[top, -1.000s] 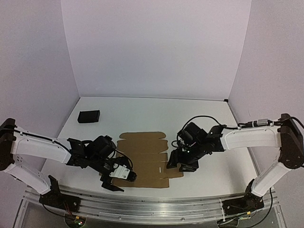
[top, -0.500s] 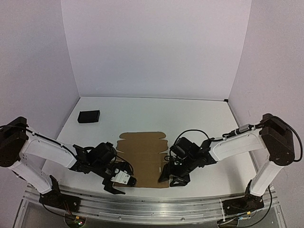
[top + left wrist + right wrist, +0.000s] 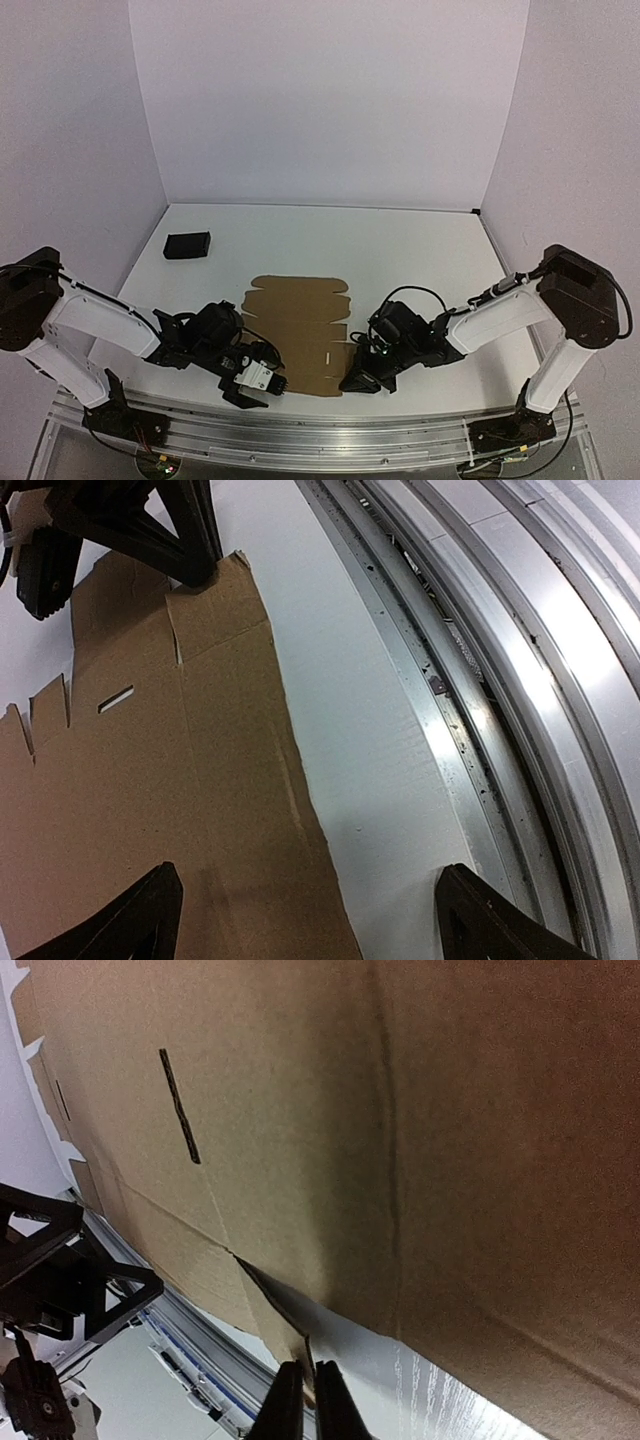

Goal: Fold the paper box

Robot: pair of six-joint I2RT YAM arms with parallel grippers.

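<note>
Barely beginning on the paper box, lying flat as an unfolded die-cut sheet near the front edge of the table between both arms, with every panel down and, judging by this, all folding remaining. Pinching the near right corner flap between the almost closed jaws of the right gripper, holding it slightly raised, while spreading the left gripper wide and empty over the sheet's near left edge. Handling plain brown matte cardboard, thin, faintly creased, cut with narrow slots and notched tabs, resting on smooth white beside a ribbed metal rail.
</note>
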